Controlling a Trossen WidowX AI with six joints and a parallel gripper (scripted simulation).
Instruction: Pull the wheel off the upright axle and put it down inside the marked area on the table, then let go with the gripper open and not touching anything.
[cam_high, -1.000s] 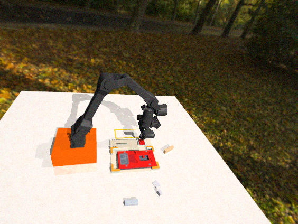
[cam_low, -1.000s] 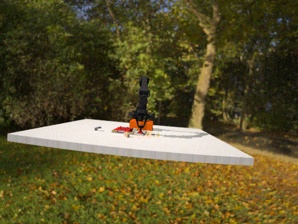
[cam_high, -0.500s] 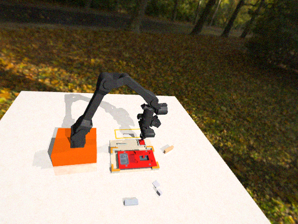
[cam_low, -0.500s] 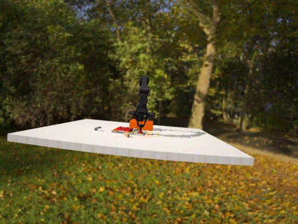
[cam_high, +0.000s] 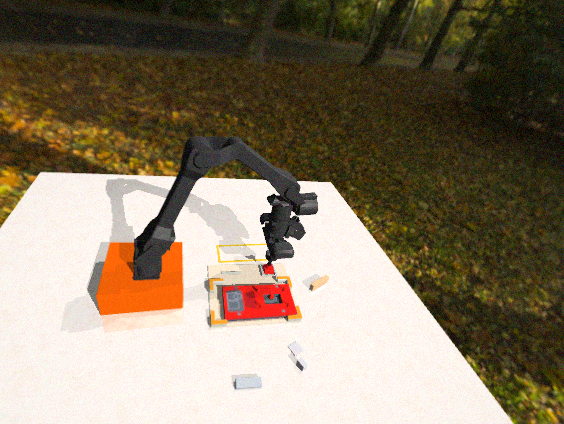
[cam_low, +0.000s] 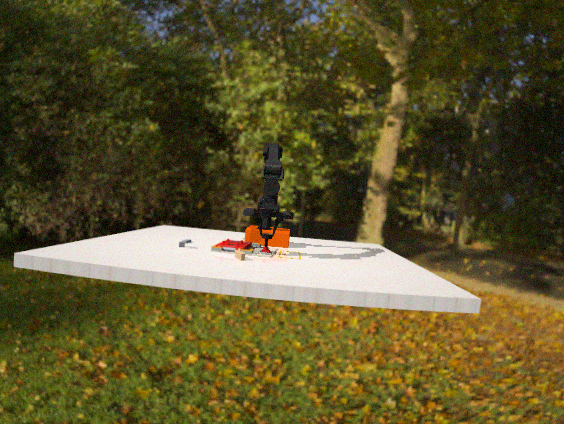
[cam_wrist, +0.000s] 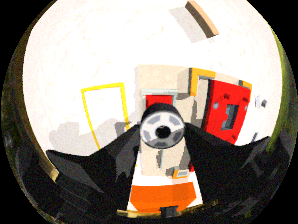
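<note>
The wheel (cam_wrist: 162, 119), a dark tyre with a grey spoked face and dark centre, sits between the fingers in the wrist view. My gripper (cam_high: 270, 259) (cam_low: 266, 236) (cam_wrist: 161, 127) is shut on it, over the red axle base (cam_high: 268, 270) (cam_low: 265, 250) (cam_wrist: 158, 99). A thin dark upright shows above that base in the exterior view. Whether the axle's tip is still inside the wheel is hidden. The marked area, a yellow outline (cam_high: 218, 254) (cam_wrist: 102, 87), lies on the table beside the pale board, left of the wheel in the wrist view.
The pale board (cam_high: 214, 302) carries a red panel (cam_high: 238, 316) (cam_wrist: 216, 112) between orange corner brackets. A tan block (cam_high: 319, 283) (cam_low: 239, 256) (cam_wrist: 202, 19) lies beyond the board. Grey pieces (cam_high: 248, 383) (cam_high: 296, 348) lie at the front. The orange box (cam_high: 142, 297) is under the arm's base.
</note>
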